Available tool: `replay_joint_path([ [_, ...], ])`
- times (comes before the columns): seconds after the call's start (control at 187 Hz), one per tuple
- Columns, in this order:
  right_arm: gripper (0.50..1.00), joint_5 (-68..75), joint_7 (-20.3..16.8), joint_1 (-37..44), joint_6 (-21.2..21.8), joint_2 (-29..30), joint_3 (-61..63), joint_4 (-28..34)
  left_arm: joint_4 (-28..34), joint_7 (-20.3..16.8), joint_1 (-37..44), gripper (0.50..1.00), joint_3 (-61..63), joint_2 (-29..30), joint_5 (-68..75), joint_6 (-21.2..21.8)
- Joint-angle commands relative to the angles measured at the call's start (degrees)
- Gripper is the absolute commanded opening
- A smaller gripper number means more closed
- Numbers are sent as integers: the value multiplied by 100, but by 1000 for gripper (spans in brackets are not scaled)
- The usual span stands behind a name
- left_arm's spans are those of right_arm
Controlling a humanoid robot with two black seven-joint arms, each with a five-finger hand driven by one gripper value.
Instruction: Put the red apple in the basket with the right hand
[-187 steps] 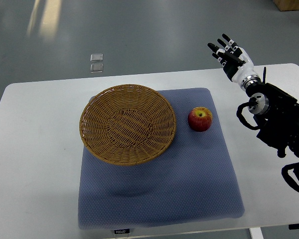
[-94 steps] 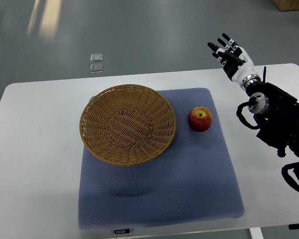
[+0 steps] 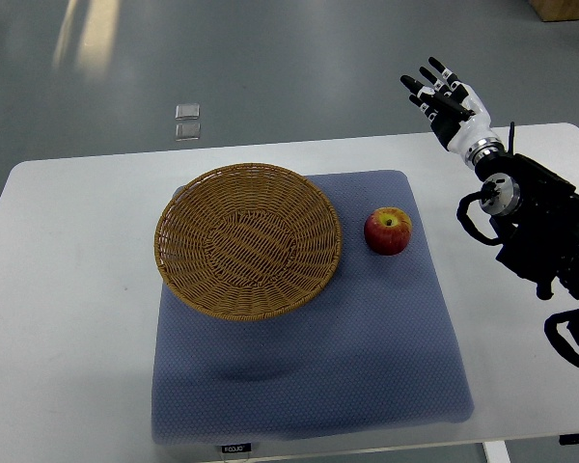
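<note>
A red apple (image 3: 388, 231) sits on a blue mat (image 3: 309, 376). It has a little yellow on top, and its stem end points up. It is near the right side of the mat, toward the back.

Just to the left of the apple is a round wicker basket (image 3: 248, 240). The basket is brown and has nothing in it. It also sits on the mat, and its back left edge hangs a bit over the mat's edge. The apple is close to the basket's rim, but they do not touch.

The mat lies on a white table (image 3: 68, 318). A small label (image 3: 234, 448) is on the mat's front edge.

The right hand (image 3: 446, 97) is up at the back right corner of the table, well apart from the apple. Its fingers (image 3: 427, 74) are spread wide, and it holds nothing. The hand is white with dark fingers. The black right arm (image 3: 536, 227) comes in from the right edge.

Beyond the table is a grey floor (image 3: 270, 58) with two small pale squares (image 3: 186, 121) on it.
</note>
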Motion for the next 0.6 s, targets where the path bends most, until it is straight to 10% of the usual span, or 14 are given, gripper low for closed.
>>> replay_joint_path([
  [0.0, 921, 0, 0, 33, -5, 0, -1, 65, 1, 0, 0, 1000, 0, 0, -1, 1],
  [0.267, 919, -466, 0, 288, -374, -237, -19, 417, 1, 0, 0, 1000, 0, 0, -1, 1],
  [0.401, 919, -2055, -9, 560, -1024, -1089, -54, 2025, 1, 0, 0, 1000, 0, 0, -1, 1],
  [0.594, 919, -4456, -9, 947, -743, -1942, -274, 3168, 1, 0, 0, 1000, 0, 0, -1, 1],
])
